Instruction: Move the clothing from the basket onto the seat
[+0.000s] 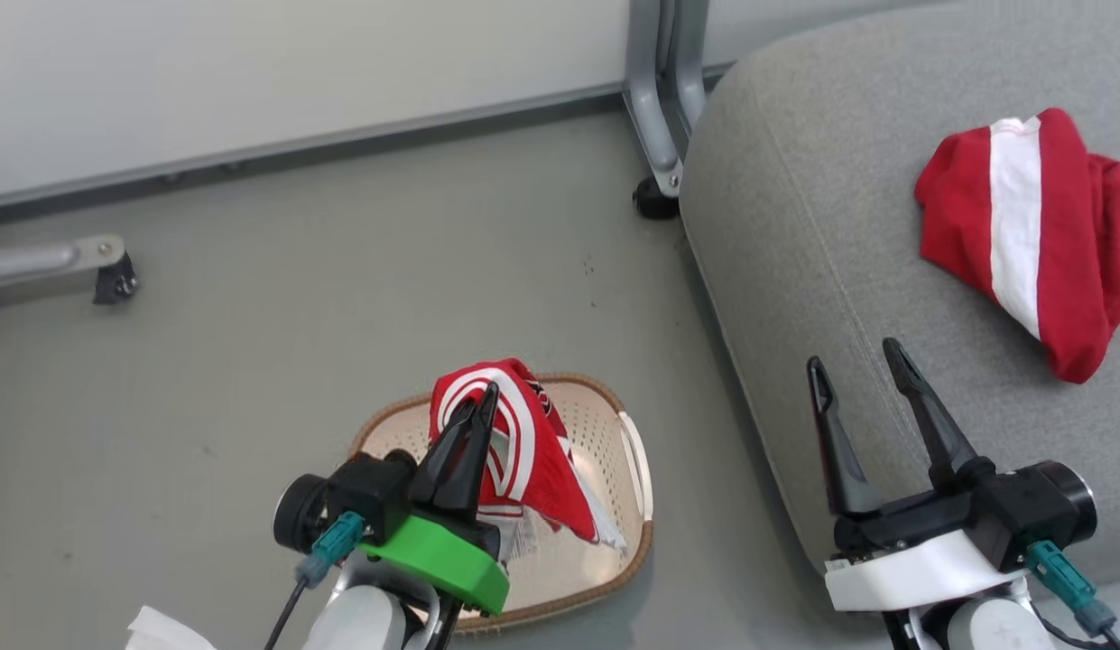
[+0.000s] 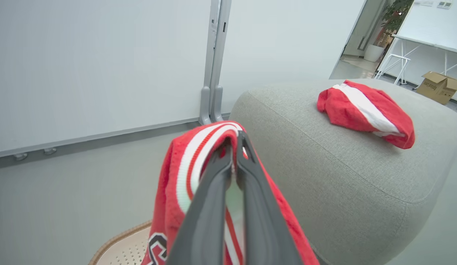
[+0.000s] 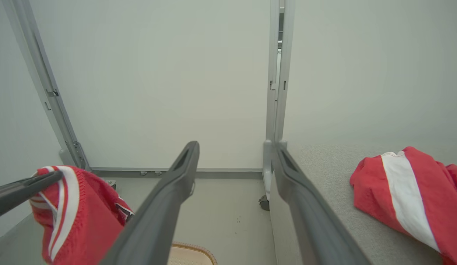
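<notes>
Writing: dark lettering [image 2: 157, 247] edged in white on the held garment [image 2: 170, 191], cut off by the picture's edge and unreadable; the print on a cardboard box [image 2: 439, 87] is too small to read.
Basket [image 1: 638, 469]: on the floor [image 1: 253, 316] just beside the seat [image 1: 794, 226]; the held garment hangs over it, and I cannot tell whether the hem touches inside.
Seat: carries a second garment [image 1: 1020, 235], red with a broad white stripe, crumpled.
Left gripper [image 1: 484, 397]: clenched on the held garment's striped trim.
Right gripper [image 1: 852, 354]: released, fingers spread with nothing between them, over the seat's near edge.
</notes>
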Available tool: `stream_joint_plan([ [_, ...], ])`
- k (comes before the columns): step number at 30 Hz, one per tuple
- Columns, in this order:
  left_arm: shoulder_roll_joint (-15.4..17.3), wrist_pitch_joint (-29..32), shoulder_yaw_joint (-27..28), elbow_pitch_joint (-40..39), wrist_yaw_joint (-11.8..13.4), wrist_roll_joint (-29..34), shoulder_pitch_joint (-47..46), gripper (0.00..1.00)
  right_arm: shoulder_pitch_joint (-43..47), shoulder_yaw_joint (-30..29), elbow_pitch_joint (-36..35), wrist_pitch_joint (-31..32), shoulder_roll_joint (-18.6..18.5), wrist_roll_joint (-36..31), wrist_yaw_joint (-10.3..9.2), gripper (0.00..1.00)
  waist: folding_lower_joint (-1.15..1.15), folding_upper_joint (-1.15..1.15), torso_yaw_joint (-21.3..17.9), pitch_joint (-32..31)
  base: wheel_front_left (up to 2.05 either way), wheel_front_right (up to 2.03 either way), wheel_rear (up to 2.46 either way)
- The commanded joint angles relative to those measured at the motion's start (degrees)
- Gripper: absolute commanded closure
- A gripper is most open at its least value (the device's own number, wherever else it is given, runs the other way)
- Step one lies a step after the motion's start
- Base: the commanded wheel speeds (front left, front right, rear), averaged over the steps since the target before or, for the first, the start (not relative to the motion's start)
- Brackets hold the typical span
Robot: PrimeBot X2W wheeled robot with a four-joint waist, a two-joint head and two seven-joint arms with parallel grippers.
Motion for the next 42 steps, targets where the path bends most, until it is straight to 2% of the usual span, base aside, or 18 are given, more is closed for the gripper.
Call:
stream_joint_plan([
  [1,0.0,-0.2,0.6,-1.3,-0.3,0.4,2.0,1.00,1.6,0.3,0.3,-0.2,-0.2,0.4,-0.08,0.00,0.01,0.00,0.9,-8.6,0.00,0.00,0.00],
  [9,-0.1,-0.2,0.1,-7.5,0.3,-0.6,4.5,1.00,4.1,3.2,1.9,-0.2,-0.8,1.1,-0.08,0.00,0.01,0.00,0.3,-11.5,0.00,0.00,0.00],
  [19,-0.1,-0.2,-4.8,-10.9,4.1,-1.9,0.5,1.00,1.4,15.7,3.9,-0.2,-0.8,5.1,-0.08,0.00,0.01,0.00,-0.4,-12.8,0.00,0.00,0.00],
  [23,-0.1,-0.2,-7.9,-12.0,5.4,-2.8,-1.0,1.00,0.1,18.9,5.8,-0.2,-0.7,6.3,-0.08,0.00,0.01,0.00,-0.6,-12.9,0.00,0.00,0.00],
  [28,-0.1,-0.2,-11.8,-13.7,6.8,-3.7,-3.0,1.00,-1.1,20.4,8.5,-0.2,-0.4,6.9,-0.08,0.00,0.01,0.00,-0.4,-12.5,0.00,0.00,0.00],
  [36,-0.1,-0.2,-15.8,-15.8,8.2,-3.7,-5.5,1.00,-0.1,18.8,12.4,-0.2,-0.2,5.2,-0.08,0.00,0.01,0.00,0.2,-12.0,0.00,0.00,0.00],
  [37,-0.1,-0.2,-16.0,-15.6,8.1,-3.7,-5.7,1.00,0.1,18.8,12.7,-0.2,-0.4,5.0,-0.08,0.33,0.01,0.00,0.3,-11.8,0.00,0.00,0.00],
  [38,-0.1,-0.2,-16.1,-15.5,8.1,-3.6,-5.8,1.00,0.1,18.7,12.7,-0.2,-0.4,4.8,-0.08,0.58,0.01,0.00,0.3,-11.7,0.00,0.00,0.00],
  [39,-0.1,-0.2,-16.1,-15.3,8.1,-3.6,-5.8,1.00,0.2,18.6,12.7,-0.2,-0.5,4.8,-0.08,0.89,0.01,0.00,0.5,-11.6,0.00,0.00,0.00],
  [40,-0.1,-0.2,-16.0,-15.0,8.1,-3.4,-5.9,1.00,0.4,18.7,12.9,-0.2,-0.5,4.9,-0.08,1.00,0.01,0.00,0.6,-11.5,0.00,0.00,0.00],
  [42,-0.1,-0.2,-15.8,-14.7,8.2,-3.2,-6.1,1.00,0.4,18.9,13.1,-0.2,-0.7,4.8,-0.08,1.00,0.01,0.00,0.8,-11.3,0.00,0.00,0.00],
])
